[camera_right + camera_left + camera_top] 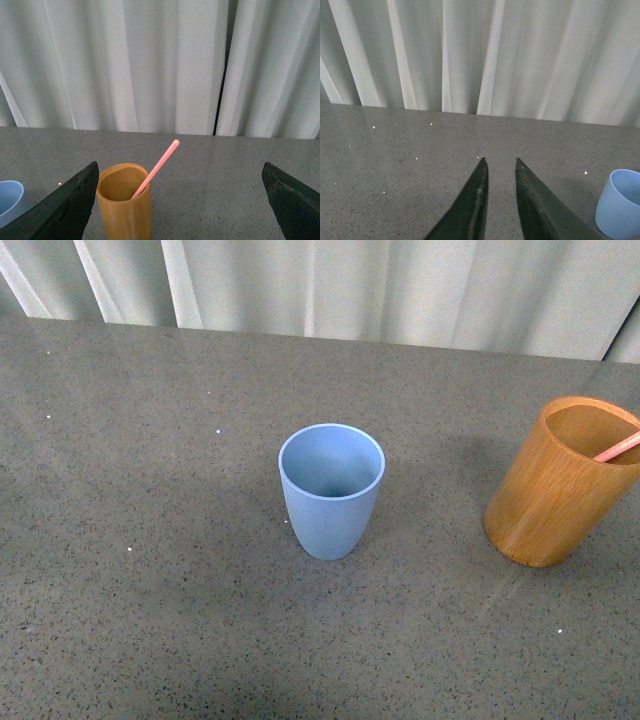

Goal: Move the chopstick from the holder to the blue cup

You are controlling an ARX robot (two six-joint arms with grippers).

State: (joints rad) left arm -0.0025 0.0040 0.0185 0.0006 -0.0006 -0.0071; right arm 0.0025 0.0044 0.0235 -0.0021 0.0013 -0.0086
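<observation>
Front view, tapered matte blue cup (330,502), wooden holder (548,502)

The blue cup (331,495) looks like smooth plastic, matt inside and out, with no shine. The holder (555,495), beside the cup, is orange-brown wood with fine grain running up its wall and a soft satin finish. The chopstick (156,169) is smooth and pale pink with a faint gloss; its material cannot be told. Under the cup, the counter (150,570) is grey, speckled and stone-like, smooth with a dull sheen and tiny bright flecks. Behind the cup, the curtain (400,285) is pale matt cloth. The left gripper (500,167) is dark, smooth and slightly shiny; the right gripper (180,166) looks matt black.
</observation>
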